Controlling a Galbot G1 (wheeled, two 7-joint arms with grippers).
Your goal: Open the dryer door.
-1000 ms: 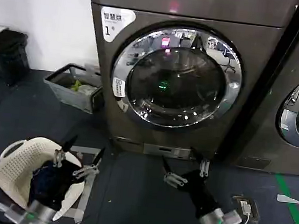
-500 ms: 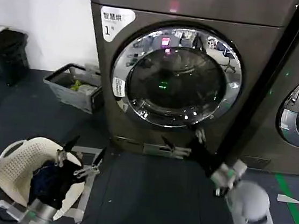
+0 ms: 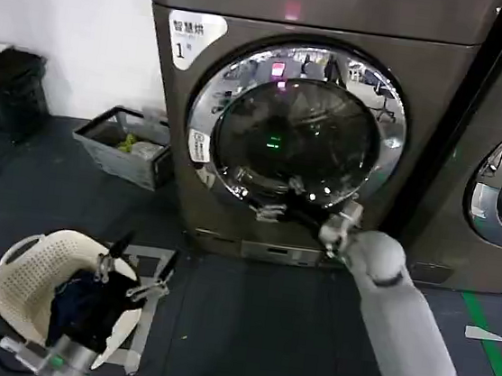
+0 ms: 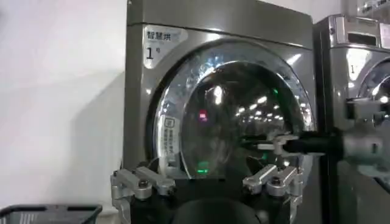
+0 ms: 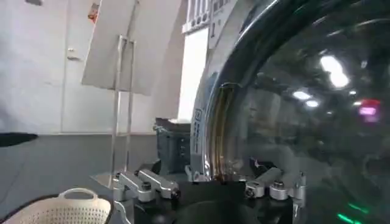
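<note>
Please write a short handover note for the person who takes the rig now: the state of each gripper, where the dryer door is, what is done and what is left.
Right gripper: open, raised in front of the lower part of the dryer door, gripping nothing.
Left gripper: open, idle, low over the white laundry basket on the floor.
Dryer door: shut, flush with the machine front.
Done: the right arm is at the door.
Left: catch the door's edge and pull it open.
</note>
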